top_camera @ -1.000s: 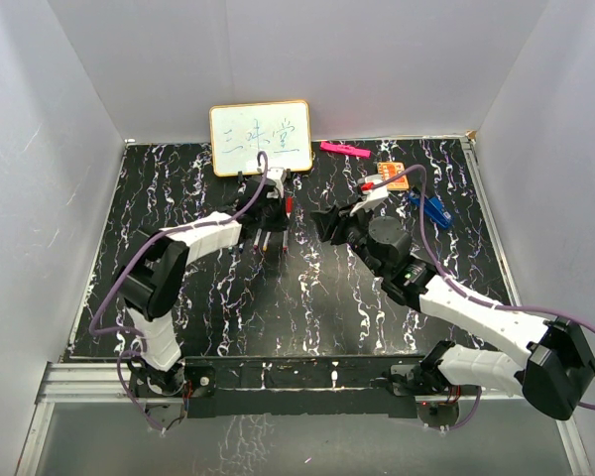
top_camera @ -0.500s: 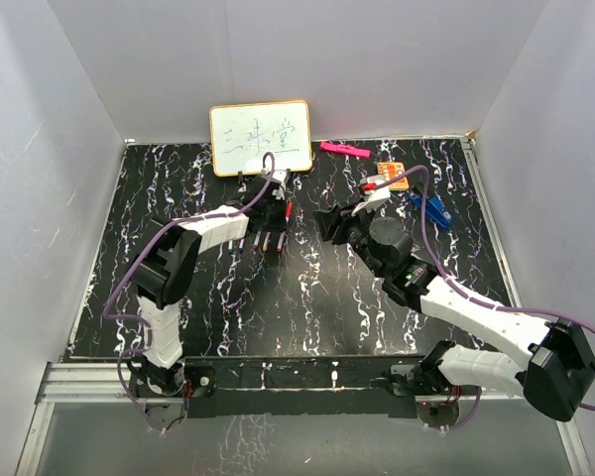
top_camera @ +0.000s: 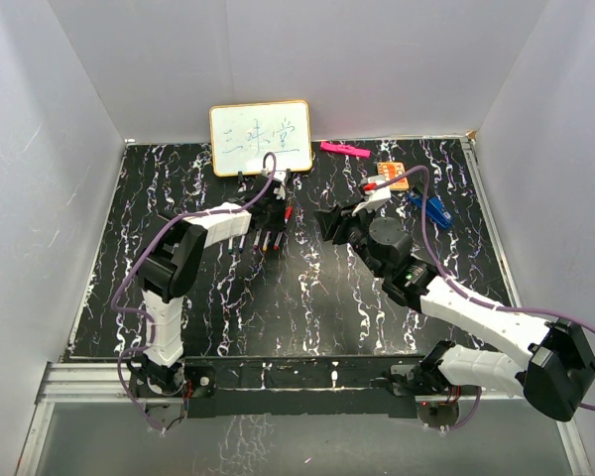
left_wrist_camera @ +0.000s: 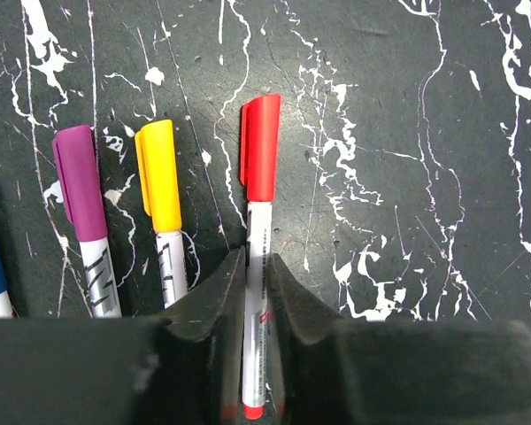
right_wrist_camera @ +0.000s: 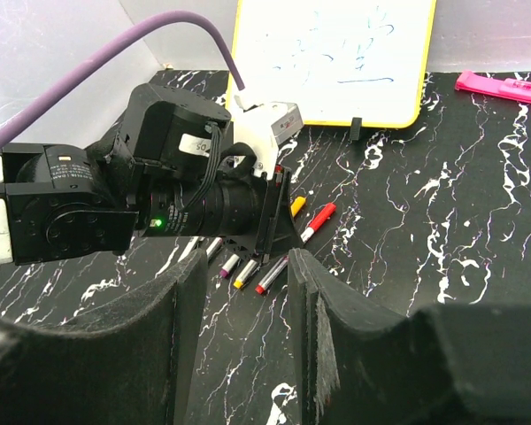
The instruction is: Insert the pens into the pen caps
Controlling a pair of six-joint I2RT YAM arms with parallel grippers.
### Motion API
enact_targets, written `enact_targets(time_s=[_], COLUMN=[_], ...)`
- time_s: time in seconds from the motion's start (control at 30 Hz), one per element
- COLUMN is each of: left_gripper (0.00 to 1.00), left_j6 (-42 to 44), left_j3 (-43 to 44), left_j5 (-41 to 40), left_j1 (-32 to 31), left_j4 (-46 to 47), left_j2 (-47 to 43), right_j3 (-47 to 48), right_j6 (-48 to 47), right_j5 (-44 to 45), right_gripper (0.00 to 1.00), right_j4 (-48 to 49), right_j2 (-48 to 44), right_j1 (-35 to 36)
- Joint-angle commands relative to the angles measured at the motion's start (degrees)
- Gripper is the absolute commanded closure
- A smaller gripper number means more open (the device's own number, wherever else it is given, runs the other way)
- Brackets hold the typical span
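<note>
Several white-barrelled pens lie side by side on the black marbled table, each with its cap on. In the left wrist view I see the red cap (left_wrist_camera: 260, 146), the yellow cap (left_wrist_camera: 158, 173) and the purple cap (left_wrist_camera: 78, 181). My left gripper (left_wrist_camera: 255, 258) is shut on the barrel of the red pen (left_wrist_camera: 256, 301), which lies on the table. From above, this gripper (top_camera: 270, 220) sits over the row of pens (top_camera: 268, 239). My right gripper (right_wrist_camera: 246, 258) hovers open and holds nothing, facing the left gripper (right_wrist_camera: 279, 221) and the pens' coloured ends (right_wrist_camera: 248, 273). From above, the right gripper (top_camera: 329, 220) is to the right of the pens.
A yellow-framed whiteboard (top_camera: 261, 137) stands at the back. A flat pink bar (top_camera: 344, 150), an orange object (top_camera: 389, 175) and a blue clip (top_camera: 433, 208) lie at the back right. White walls close in the table on three sides.
The left arm's elbow has swung right and forward while its gripper stayed over the pens. The right arm has not moved.
</note>
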Motion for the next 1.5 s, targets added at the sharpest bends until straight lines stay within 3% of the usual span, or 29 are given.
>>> enact_targets(time_s=[0.0,0.07,0.13,0.4,0.8,0.9,1.03,1.27,1.47], left_gripper=[0.81,0.72,0.69,0.66,0.62,0.52,0.43,0.31,0.28], left_j6=[-0.1,-0.3,-0.4,-0.1,2.8,2.7,1.8,-0.4,-2.1], left_j3=[1.2,1.3,1.4,1.8,-2.2,-4.8,-9.0,-12.1,-13.8], left_j5=[-0.5,-0.2,-0.1,0.9,-2.3,-5.2,-9.6,-22.3,-26.9], left_j1=[0.2,0.2,0.2,0.2,0.3,0.5,1.6,2.4,2.4], left_j4=[-3.3,-3.5,-3.6,-3.4,-4.6,-5.2,-6.4,-13.1,-19.0], left_j2=[0.6,0.3,-0.1,-5.6,-24.9,-29.9,-36.9,-46.7,-50.9], right_j3=[-0.8,-0.8,-0.7,-0.5,-1.1,-1.2,-1.3,-4.6,-5.1], right_j6=[-0.7,-0.7,-0.8,-1.0,-1.1,-0.6,2.2,11.9,11.9], right_j5=[0.7,0.5,0.3,0.6,7.5,11.7,12.8,-6.6,-6.5], right_gripper=[0.6,0.6,0.6,0.6,0.56,0.55,0.55,0.55,0.54], right_j4=[1.5,1.5,1.5,1.5,-1.1,-3.4,-7.6,-10.5,-11.6], right_j2=[-1.0,-1.0,-1.0,-1.7,-2.6,-3.0,-3.4,-3.0,-4.1], right_j1=[0.1,0.1,0.1,0.1,-0.2,-1.3,-7.3,-29.4,-31.5])
